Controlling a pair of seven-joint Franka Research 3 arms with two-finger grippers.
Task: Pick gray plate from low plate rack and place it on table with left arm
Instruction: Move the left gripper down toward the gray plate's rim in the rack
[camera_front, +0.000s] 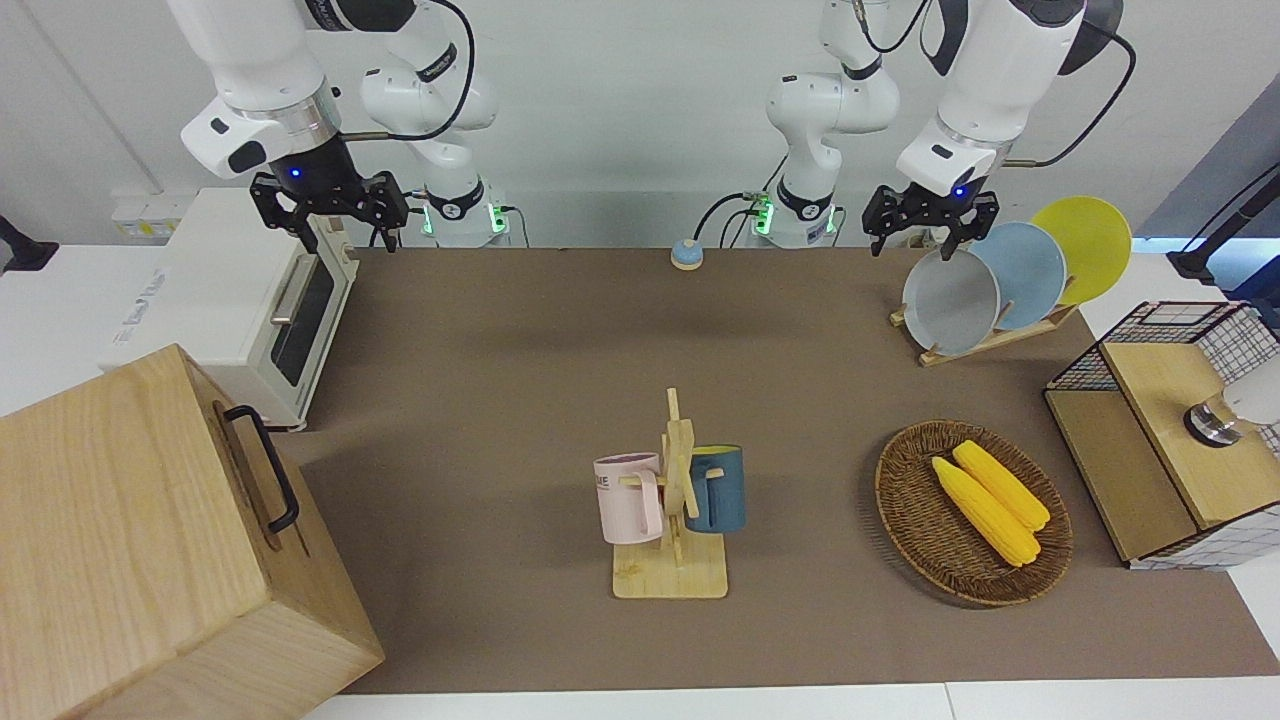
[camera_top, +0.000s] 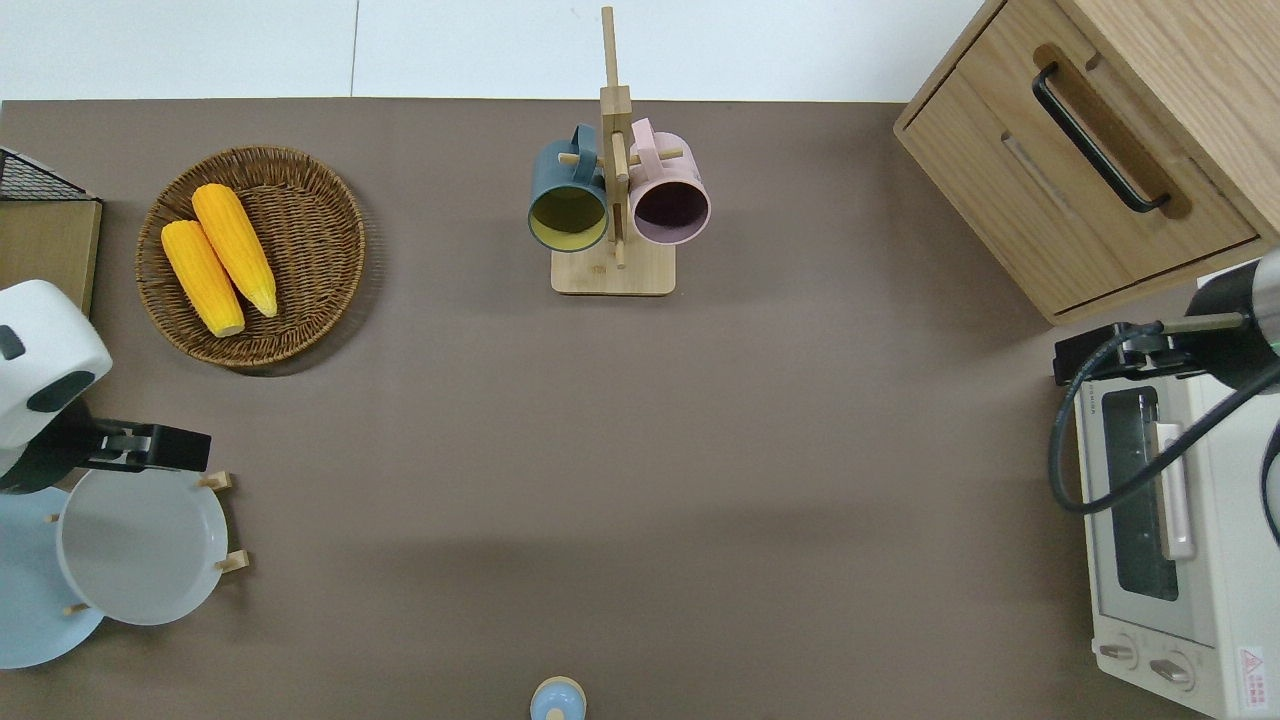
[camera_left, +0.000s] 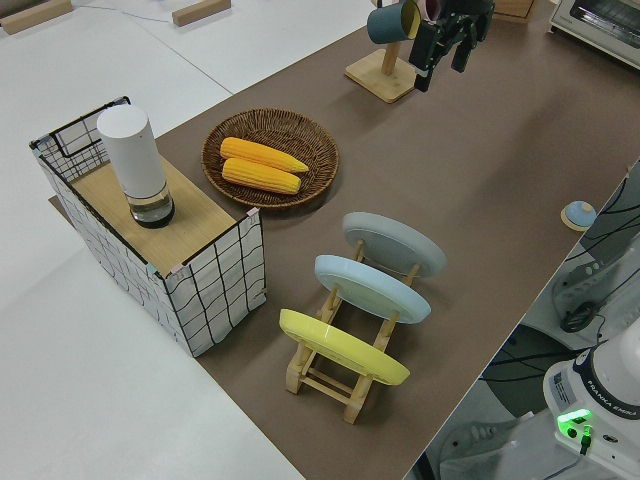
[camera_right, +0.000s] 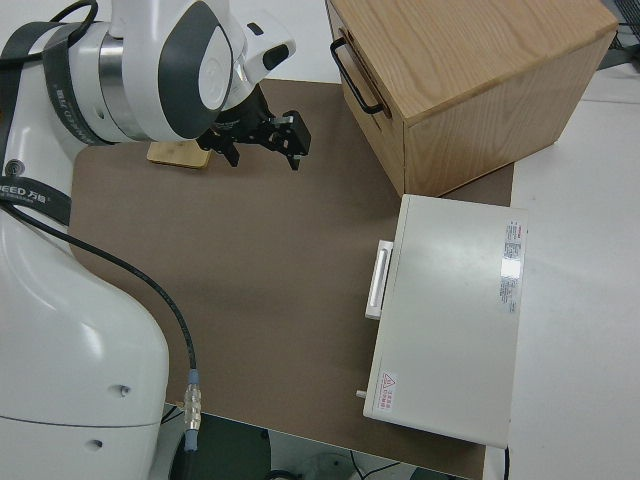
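The brown tabletop (camera_front: 520, 400) carries a wooden cabinet (camera_front: 150, 540) and a white toaster oven (camera_front: 240, 300) at the right arm's end. The low plate rack (camera_front: 985, 340) stands at the left arm's end, close to the robots. Three plates lean in it on edge: the gray plate (camera_front: 950, 302) in the slot toward the middle of the tabletop, then a light blue plate (camera_front: 1030, 270) and a yellow plate (camera_front: 1090, 240). The left gripper (camera_front: 932, 222) hangs over the gray plate's top rim, its fingers spread with nothing between them. The right arm is parked, its gripper (camera_front: 330, 205) with fingers apart and holding nothing.
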